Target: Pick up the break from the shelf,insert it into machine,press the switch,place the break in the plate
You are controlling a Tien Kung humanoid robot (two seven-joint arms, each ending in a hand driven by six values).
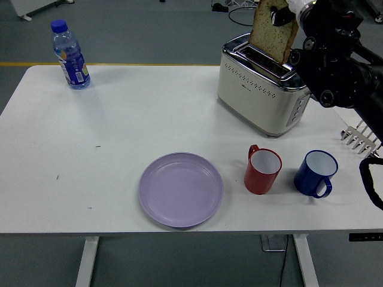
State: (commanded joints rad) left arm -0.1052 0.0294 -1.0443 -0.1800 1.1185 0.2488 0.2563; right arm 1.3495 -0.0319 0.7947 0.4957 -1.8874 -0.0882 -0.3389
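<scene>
On the white table (119,131) stands the cream toaster (263,95); above its slot the right hand (299,18) pinches the bread slice (272,33), lower edge just at the opening; nearer lie the lilac plate (181,189), red mug (262,170), blue mug (316,173).

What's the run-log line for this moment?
phase: insert | right hand: shut on bread slice | slice: lower edge at toaster slot | plate: bare | left hand: not in view
</scene>
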